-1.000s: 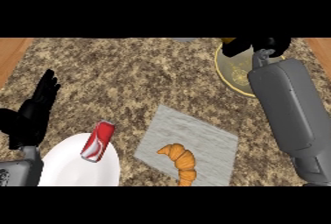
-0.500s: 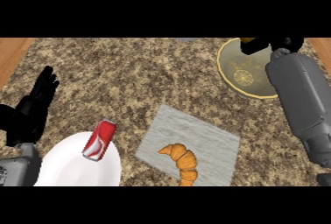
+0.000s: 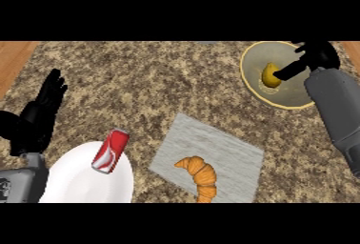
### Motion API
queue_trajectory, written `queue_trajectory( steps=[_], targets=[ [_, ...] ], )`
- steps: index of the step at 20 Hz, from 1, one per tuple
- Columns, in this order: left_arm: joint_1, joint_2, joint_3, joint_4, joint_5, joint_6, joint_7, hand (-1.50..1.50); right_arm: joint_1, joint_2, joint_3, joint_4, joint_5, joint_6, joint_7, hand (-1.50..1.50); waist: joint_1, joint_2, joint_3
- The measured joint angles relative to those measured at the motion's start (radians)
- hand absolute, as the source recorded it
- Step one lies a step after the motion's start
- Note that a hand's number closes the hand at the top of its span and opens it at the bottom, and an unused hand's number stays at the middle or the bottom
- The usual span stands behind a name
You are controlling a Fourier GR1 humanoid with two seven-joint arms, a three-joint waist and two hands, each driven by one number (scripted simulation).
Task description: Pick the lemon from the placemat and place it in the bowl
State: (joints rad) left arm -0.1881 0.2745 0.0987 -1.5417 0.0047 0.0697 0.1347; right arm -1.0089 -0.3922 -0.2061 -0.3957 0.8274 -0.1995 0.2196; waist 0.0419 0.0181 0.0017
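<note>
The yellow lemon (image 3: 270, 75) lies inside the tan bowl (image 3: 294, 96) at the counter's far right. My right hand (image 3: 318, 53) hovers over the bowl's right side, and one straight finger (image 3: 289, 71) reaches down to the lemon's right edge. The fingers do not curl round the lemon, so the hand is open. The grey placemat (image 3: 224, 147) lies in the near middle and bears only a croissant (image 3: 200, 174). At the left edge my left hand (image 3: 41, 113) rests open, fingers up.
A white plate (image 3: 77, 183) sits at the near left with a red soda can (image 3: 110, 151) lying on its upper rim. The speckled counter has wooden strips at the far left and far right corners.
My right forearm has swung to the right, off the bowl. The lemon, hidden before, now shows inside the bowl. The left hand has barely moved.
</note>
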Motion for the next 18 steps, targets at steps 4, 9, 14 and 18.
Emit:
queue_trajectory(
  steps=[4, 9, 14, 18],
  targets=[
    [-0.002, -0.001, 0.000, -0.001, -0.006, 0.003, 0.011, 0.00, 0.010, -0.005, -0.084, 0.009, -0.095, -0.005, -0.132, -1.50, -0.008, -0.003, 0.001],
    [0.018, -0.001, 0.003, 0.000, -0.010, 0.004, 0.003, 0.00, 0.017, -0.012, -0.264, -0.045, -0.292, -0.030, -0.270, -1.50, -0.020, -0.008, 0.002],
    [0.022, 0.006, 0.015, -0.011, -0.003, -0.001, 0.013, 0.00, 0.054, -0.073, -0.412, -0.067, -0.462, 0.047, -0.369, -1.50, -0.031, -0.012, 0.001],
    [0.034, 0.002, 0.022, -0.007, -0.002, -0.004, 0.002, 0.00, 0.143, -0.145, -0.464, -0.071, -0.541, 0.166, -0.415, -1.50, -0.039, -0.015, 0.000]
  ],
)
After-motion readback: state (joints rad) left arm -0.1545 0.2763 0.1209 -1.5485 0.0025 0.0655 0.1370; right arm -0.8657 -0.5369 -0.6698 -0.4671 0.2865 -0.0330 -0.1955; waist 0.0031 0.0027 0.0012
